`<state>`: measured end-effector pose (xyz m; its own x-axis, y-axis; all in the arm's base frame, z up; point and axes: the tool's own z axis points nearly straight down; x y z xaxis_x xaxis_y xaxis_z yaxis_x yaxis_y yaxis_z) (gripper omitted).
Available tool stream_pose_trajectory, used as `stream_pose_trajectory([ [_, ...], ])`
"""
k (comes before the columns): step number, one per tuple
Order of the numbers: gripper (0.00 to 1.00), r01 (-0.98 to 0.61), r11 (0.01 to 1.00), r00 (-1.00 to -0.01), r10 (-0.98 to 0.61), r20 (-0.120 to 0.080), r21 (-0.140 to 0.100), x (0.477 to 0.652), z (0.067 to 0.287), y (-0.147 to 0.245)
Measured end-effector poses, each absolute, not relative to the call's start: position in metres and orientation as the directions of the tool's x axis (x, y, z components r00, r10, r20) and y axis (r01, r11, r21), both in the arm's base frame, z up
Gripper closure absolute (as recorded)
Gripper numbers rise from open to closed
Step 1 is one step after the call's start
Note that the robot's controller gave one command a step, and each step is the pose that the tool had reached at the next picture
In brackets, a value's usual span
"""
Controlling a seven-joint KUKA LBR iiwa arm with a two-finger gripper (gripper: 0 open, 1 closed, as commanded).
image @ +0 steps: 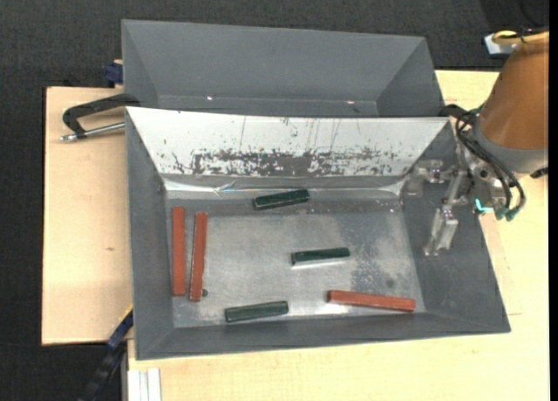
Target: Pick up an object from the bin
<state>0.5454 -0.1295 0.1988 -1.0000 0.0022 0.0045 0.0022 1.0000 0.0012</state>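
The grey metal bin (148,216) takes up most of the frame, its sloping walls running down to a flat, scuffed floor. The far wall carries dark speckled marks and faint streaks; whether these are scratches or reflections is hard to make out.

The arm (523,94) enters at the upper right under an orange cover and is cut off by the frame edge, so little of it is visible. Cables loop below the cover and partly hide the wrist. The gripper (434,248) hangs over the bin's right sloping wall, right of centre in the frame, above no piece. It shows two metal fingers spread apart against the grey wall, so it is released. Nothing visible is caught in it.

Six loose sticks lie on the floor. Two red sticks (178,251) lie side by side at the left, and a small dark speck at their lower end is too small to identify. A third red stick (370,301) lies at the lower right, nearest the gripper. Three dark green bars lie at the upper middle (281,200), the centre (320,256) and the lower middle (256,311).
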Motion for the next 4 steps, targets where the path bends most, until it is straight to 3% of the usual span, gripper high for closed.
stream_pose_trajectory([
  [1,0.0,0.001,1.0,-1.0,0.001,0.001,0.001,0.546,0.201,-0.129],
  [2,0.0,-0.091,0.996,-0.996,-0.091,-0.001,0.0,0.551,0.235,-0.13],
  [3,0.0,-0.107,0.994,-0.994,-0.108,-0.012,-0.002,0.547,0.2,-0.092],
  [4,0.0,-0.206,0.979,-0.979,-0.206,-0.007,0.001,0.542,0.14,-0.093],
])
